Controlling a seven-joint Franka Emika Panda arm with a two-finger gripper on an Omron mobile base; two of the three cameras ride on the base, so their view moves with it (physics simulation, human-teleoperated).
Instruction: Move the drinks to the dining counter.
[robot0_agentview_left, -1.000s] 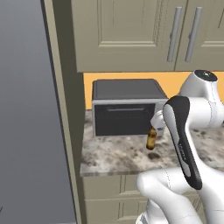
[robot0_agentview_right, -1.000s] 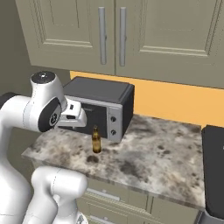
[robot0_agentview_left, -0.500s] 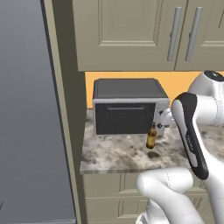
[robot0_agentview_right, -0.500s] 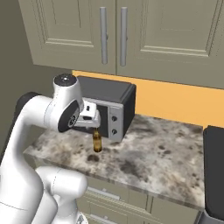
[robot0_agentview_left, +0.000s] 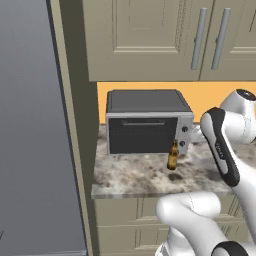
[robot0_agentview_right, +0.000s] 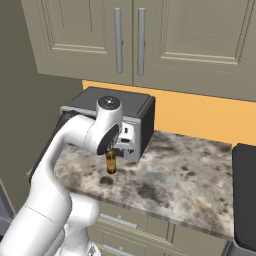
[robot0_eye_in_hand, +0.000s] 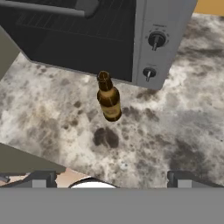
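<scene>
Hand view: open hand (robot0_eye_in_hand: 109, 177) above bottle (robot0_eye_in_hand: 109, 98), upright beside toaster oven (robot0_eye_in_hand: 100, 35).

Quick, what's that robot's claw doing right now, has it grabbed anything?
Gripper: open, holding nothing; the brown bottle stands free on the counter ahead of it.

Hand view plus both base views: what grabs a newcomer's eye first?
A lone brown bottle stands upright on the marbled counter, just in front of the dark toaster oven under the wall cabinets. The white arm bends over it, with the gripper open above and not touching.
</scene>
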